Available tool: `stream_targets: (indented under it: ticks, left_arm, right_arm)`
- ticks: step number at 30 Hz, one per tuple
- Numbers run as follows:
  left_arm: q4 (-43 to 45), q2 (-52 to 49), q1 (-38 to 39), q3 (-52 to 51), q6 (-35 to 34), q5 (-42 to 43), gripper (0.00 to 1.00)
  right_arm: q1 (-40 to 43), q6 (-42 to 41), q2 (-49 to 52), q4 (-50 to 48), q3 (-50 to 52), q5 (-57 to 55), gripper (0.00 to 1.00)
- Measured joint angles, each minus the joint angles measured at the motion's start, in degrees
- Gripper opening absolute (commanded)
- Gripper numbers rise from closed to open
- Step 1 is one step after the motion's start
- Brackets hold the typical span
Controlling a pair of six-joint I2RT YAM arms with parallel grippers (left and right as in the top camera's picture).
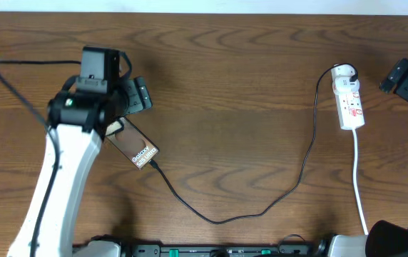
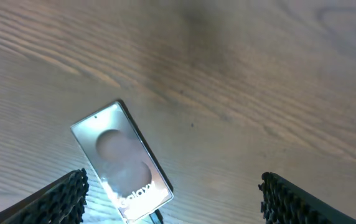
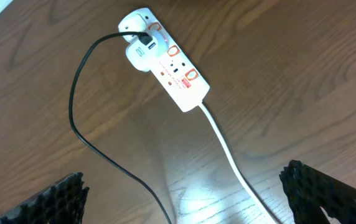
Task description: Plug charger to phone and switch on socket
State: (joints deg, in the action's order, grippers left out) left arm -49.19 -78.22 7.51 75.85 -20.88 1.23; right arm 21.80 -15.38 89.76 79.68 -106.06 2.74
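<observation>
From here the phone lies flat on the table at about 9 o'clock from the middle, slanted so that its lettered end faces 4 o'clock. That suits the charger, whose black line leaves that end, sags toward 6 o'clock, then climbs to the socket over at 2 o'clock. In the overhead view the plug tip meets the phone's edge. I cannot tell whether it is fully seated, since my left wrist camera cuts it off at the bottom. The left gripper hangs well above the phone with its fingers spread wide and nothing between them, which I read as leaving the handset alone. The right gripper is likewise parted and empty. It sits off at 3 o'clock from the socket and is angled to look down its length, a sensible stance for a press on a switch. The cable's far end enters a white adapter at the strip's 12 o'clock end, and the white cord runs off toward 6 o'clock. On the phone I read "Galaxy" in white, but the line beneath it is too small. The socket's red markings are illegible, and I cannot tell whether it is on.
</observation>
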Motion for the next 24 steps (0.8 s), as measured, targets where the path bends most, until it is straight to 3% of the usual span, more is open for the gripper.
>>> stream_targets:
  ticks: [6, 15, 19, 24]
  left_arm:
    - [9.07, 13.31, 0.0, -7.69, -0.02, -1.46, 0.86]
    - [26.4, 37.55, 0.0, -31.58, -0.09, -1.66, 0.86]
    - [41.55, 49.57, 0.0, -44.92, -0.31, -1.66, 0.86]
    - [56.43, 55.52, 0.0, -54.03, -0.28, -1.84, 0.86]
  right_arm:
    - [0.0, -0.13, 0.0, 0.0, 0.0, 0.0, 0.99]
    - [0.0, -0.15, 0.0, 0.0, 0.0, -0.04, 0.99]
    - [0.0, -0.15, 0.0, 0.02, 0.0, -0.04, 0.99]
    - [0.0, -0.15, 0.0, 0.0, 0.0, -0.04, 0.99]
